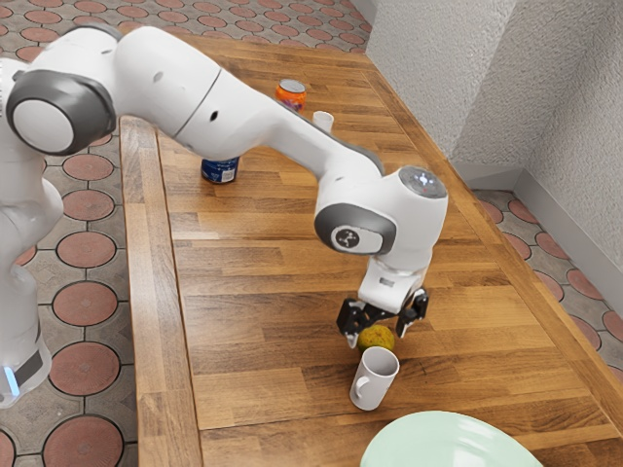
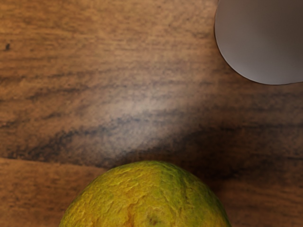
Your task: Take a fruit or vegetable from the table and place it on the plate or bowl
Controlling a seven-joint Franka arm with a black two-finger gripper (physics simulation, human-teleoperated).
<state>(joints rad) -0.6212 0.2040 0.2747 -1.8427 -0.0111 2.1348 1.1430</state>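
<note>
- Yellow-green, rough-skinned round fruit sits on the wooden plank table between the spread, unclosed fingers of the black two-finger gripper; centre, then squeeze evenly.
- White ceramic mug, just beside at six o'clock, risks a clip on lifting.
- Pale green plate waits at five o'clock.
- Blue tin and orange can stand far off at eleven.
</note>
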